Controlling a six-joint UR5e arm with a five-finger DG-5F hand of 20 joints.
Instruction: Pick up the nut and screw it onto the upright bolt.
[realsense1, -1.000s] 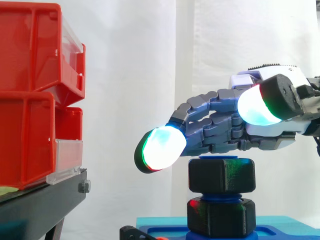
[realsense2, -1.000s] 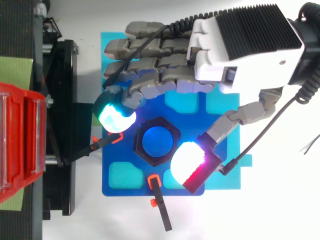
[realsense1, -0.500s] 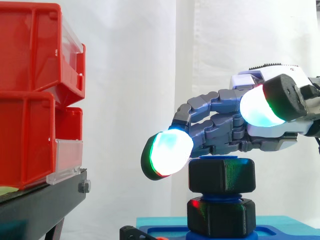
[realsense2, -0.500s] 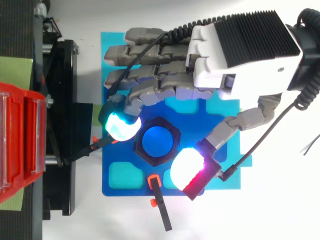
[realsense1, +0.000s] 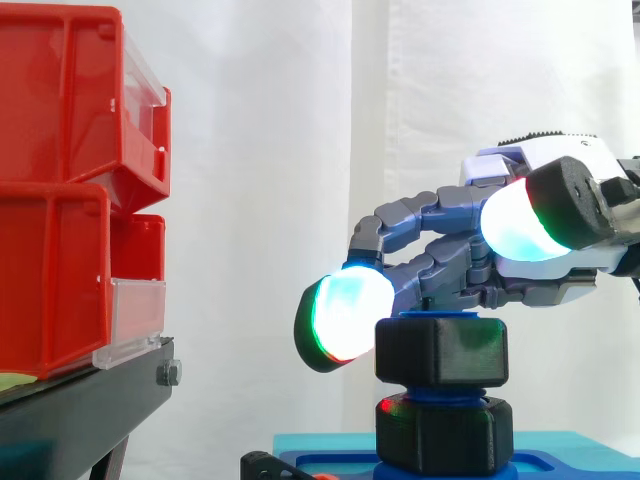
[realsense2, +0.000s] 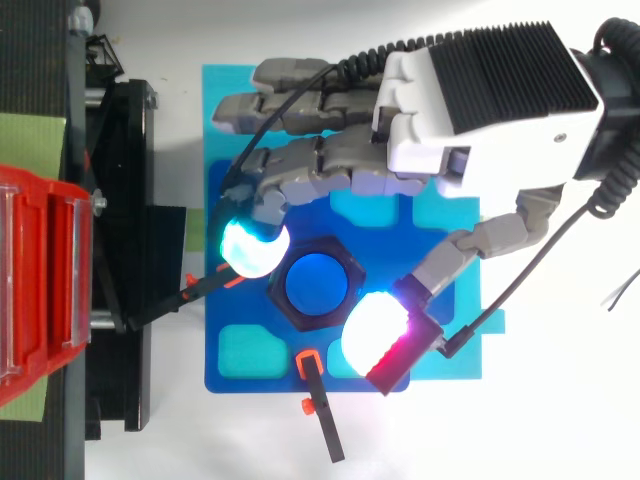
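One nut (realsense1: 441, 350) atop bolt (realsense2: 315, 283); fingers (realsense2: 300, 170) curled round it, pads (realsense2: 250, 248) touching.

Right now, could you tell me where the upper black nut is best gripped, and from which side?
Pinch the upper nut by two opposite flat faces, coming down from above: its hexagon gives parallel flats, and the lower nut blocks access underneath.

Blue fixture plate (realsense2: 255, 383) flat on light-blue base plate on white surface (realsense2: 560, 420), apparently table.
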